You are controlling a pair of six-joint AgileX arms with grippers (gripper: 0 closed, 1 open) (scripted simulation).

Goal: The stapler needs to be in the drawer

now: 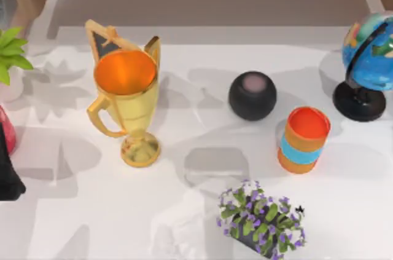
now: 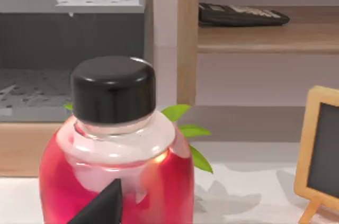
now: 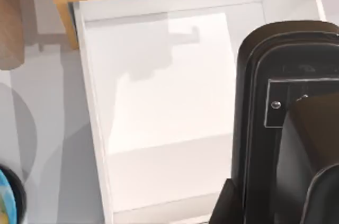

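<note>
While the stapler [image 3: 286, 128] hangs over the open white drawer [image 3: 159, 128] | right hand grasping stapler | left hand: cannot tell

Black stapler [image 3: 286, 128], white drawer [image 3: 159, 102], gold trophy [image 1: 126, 103], orange-and-blue cup [image 1: 304, 140]

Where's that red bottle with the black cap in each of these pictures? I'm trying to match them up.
Top view: the red bottle is a sliver at the table's left edge.
Left wrist view: the same bottle sits up close, with its black cap on.
Right wrist view: this one faces the white drawer and a black stapler.
Shared landmark: the green plant beside the bottle.
</note>
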